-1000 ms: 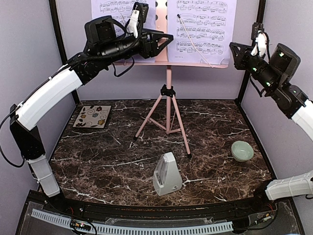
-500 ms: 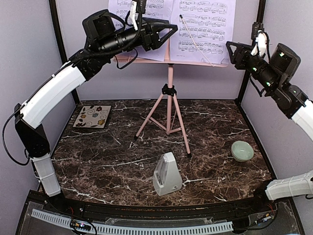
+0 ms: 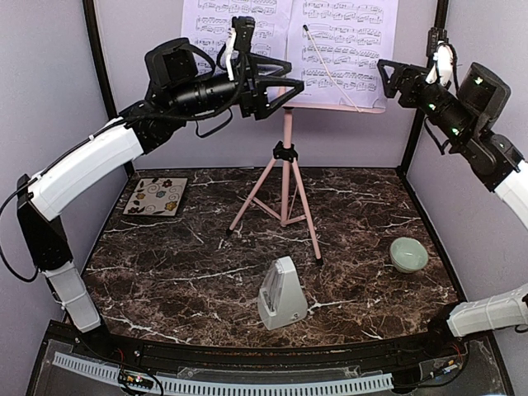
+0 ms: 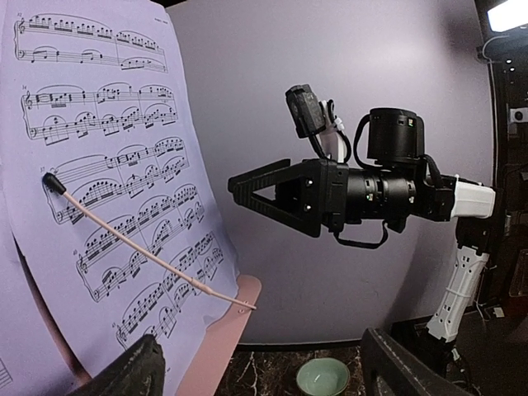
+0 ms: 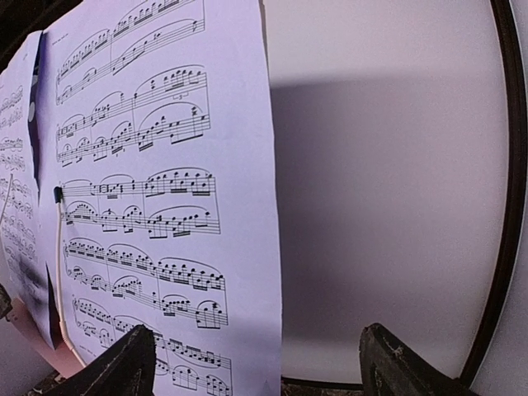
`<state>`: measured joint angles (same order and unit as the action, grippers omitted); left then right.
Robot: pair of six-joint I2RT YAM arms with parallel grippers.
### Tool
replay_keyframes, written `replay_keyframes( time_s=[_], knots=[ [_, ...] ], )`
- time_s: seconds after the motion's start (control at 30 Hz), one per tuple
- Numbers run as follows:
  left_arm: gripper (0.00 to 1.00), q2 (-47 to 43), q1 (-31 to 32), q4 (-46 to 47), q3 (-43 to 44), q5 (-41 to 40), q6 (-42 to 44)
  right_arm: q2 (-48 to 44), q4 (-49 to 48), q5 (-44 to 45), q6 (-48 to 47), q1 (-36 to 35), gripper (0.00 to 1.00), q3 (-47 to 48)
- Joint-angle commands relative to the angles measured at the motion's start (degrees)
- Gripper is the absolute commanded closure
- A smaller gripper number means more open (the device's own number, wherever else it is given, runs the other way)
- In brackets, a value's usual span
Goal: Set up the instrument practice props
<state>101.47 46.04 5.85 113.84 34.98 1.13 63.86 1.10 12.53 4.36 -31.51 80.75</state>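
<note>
The pink music stand [image 3: 285, 169] rises on its tripod at the back middle of the table. Two lavender sheet-music pages [image 3: 345, 45] lean side by side on its desk, and a thin pink retainer arm [image 4: 148, 256] lies across the right page [image 4: 107, 165]. My left gripper [image 3: 289, 74] hangs open in front of the seam between the pages, holding nothing; its fingertips [image 4: 124, 373] frame the desk ledge [image 4: 216, 340]. At the right page's outer edge [image 5: 165, 206] my right gripper [image 3: 388, 81] is open too. The grey-white metronome [image 3: 280, 295] stands at the front middle.
A pale green bowl [image 3: 408, 253] sits at the right of the marble table, and it shows low in the left wrist view as well [image 4: 322, 378]. At the back left lies a floral coaster [image 3: 156, 196]. Lavender walls and black frame posts [image 3: 414, 136] close in the space.
Both grippers have opened. The left page has shifted right and now sits next to the right page. The left arm has swung right and dropped slightly; the right gripper has risen a little.
</note>
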Motion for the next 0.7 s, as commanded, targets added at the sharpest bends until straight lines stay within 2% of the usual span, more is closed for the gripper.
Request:
replay_keyframes(
  time_s=[0.0, 0.2, 0.4, 0.5, 0.57, 0.67],
  knots=[
    [0.15, -8.4, 0.3, 5.5, -5.4, 1.1, 3.6, 1.1, 1.2, 3.2, -1.1, -0.2, 0.13, 3.5],
    [0.14, -13.4, -0.9, 8.1, -10.4, -1.5, 1.3, 1.9, 3.4, 4.6, -1.3, -0.1, 0.09, 5.7],
    [0.18, -20.2, -10.2, 13.0, -17.6, -8.1, -10.4, 2.3, 5.3, 5.8, -0.4, -0.1, 0.04, 6.9],
    [0.20, -22.7, -14.2, 9.0, -18.1, -11.9, -8.7, 2.3, 6.0, 6.6, -0.5, -0.1, 0.02, 7.2],
    [0.25, -23.9, -15.6, 6.1, -18.3, -15.0, -8.1, 2.4, 6.6, 7.1, -0.4, -0.1, 0.01, 7.5],
    [0.37, -25.6, -18.8, 2.6, -18.8, -18.1, -9.5, 2.6, 7.4, 7.3, -0.3, -0.1, 0.00, 7.9]
  ],
)
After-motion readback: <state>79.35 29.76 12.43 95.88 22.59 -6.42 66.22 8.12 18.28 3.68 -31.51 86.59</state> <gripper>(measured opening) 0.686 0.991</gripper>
